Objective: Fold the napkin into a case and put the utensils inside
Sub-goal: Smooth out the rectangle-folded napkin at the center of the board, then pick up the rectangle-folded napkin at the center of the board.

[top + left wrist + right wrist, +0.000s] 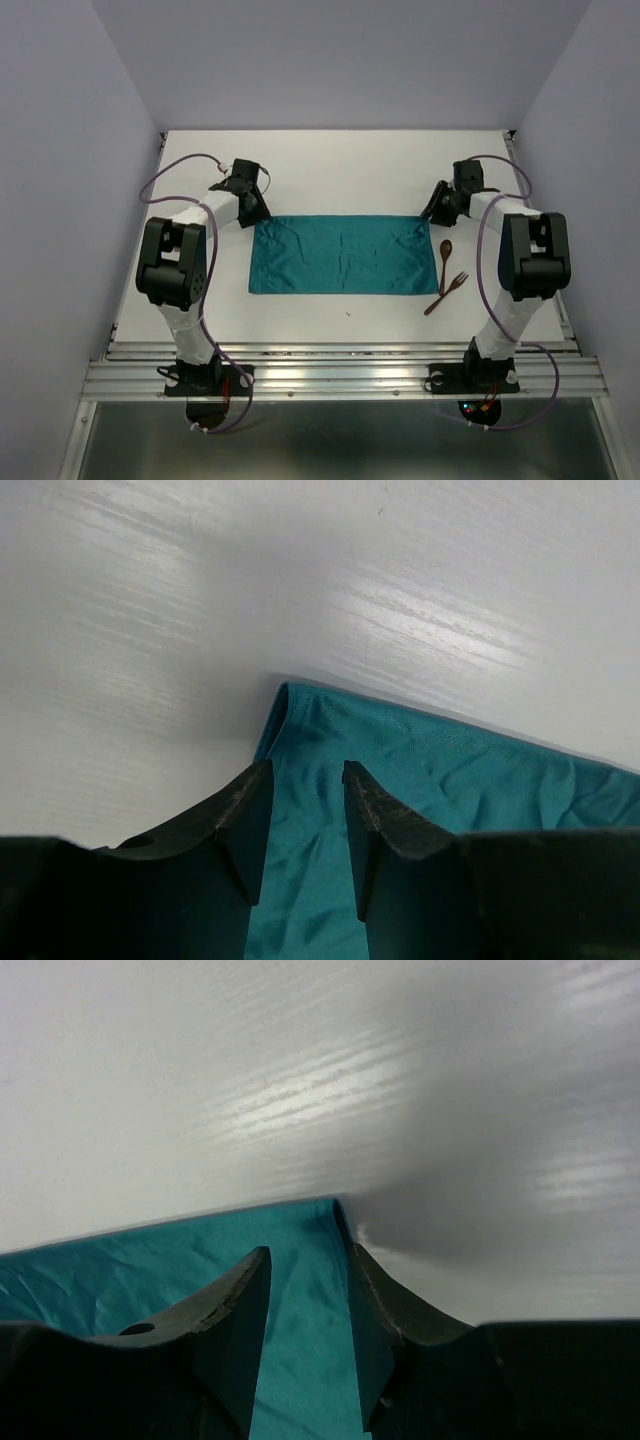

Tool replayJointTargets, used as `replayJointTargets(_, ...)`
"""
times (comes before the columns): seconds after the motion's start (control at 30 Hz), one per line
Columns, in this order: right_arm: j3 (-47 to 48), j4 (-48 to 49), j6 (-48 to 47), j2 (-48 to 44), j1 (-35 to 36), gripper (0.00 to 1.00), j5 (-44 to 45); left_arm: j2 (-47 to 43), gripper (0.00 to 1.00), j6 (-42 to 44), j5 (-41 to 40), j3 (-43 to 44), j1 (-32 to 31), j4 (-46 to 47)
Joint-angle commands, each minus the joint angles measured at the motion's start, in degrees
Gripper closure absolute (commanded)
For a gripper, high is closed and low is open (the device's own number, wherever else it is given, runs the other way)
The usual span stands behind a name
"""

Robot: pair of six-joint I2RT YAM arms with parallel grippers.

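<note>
Left gripper [305, 770] and right gripper [308, 1252] each sit with jaws half parted, holding nothing, over a far corner of the napkin [340, 255], a flat rectangle on the table [350, 170]; thin, limp and probably slippery, it is best pinched at those corners.

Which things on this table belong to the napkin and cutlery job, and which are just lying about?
Part of the job: teal napkin, lying flat; brown spoon and brown fork, beside its right edge; left gripper and right gripper, open at its far corners.
Just lying about: white table; tiny dark speck in front of the napkin.
</note>
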Motion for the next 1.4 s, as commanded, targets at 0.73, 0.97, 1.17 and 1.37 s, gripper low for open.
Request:
replayJointTargets(0.73, -11.8, -6.3, -6.5, -12.0, 3.1, 0.52, 3.7, -12.7, 0.48, 0.0, -2.5, -4.9, -1.0, -7.6)
replayJointTargets(0.97, -10.9, -7.1, -5.7, -10.6, 5.8, 0.75, 6.1, -16.1, 0.4, -0.7, -1.4, -10.3, -0.9, -9.8)
replayJointTargets(1.17, -9.4, -6.7, -4.7, -9.5, 6.8, 0.86, 5.8, -17.1, 0.33, -1.3, -0.5, -15.0, -0.8, -9.7)
replayJointTargets(1.37, -9.0, -4.7, -2.9, -8.6, 6.8, 0.85, 4.8, -16.2, 0.29, -1.8, 1.0, -16.5, -0.5, -8.1)
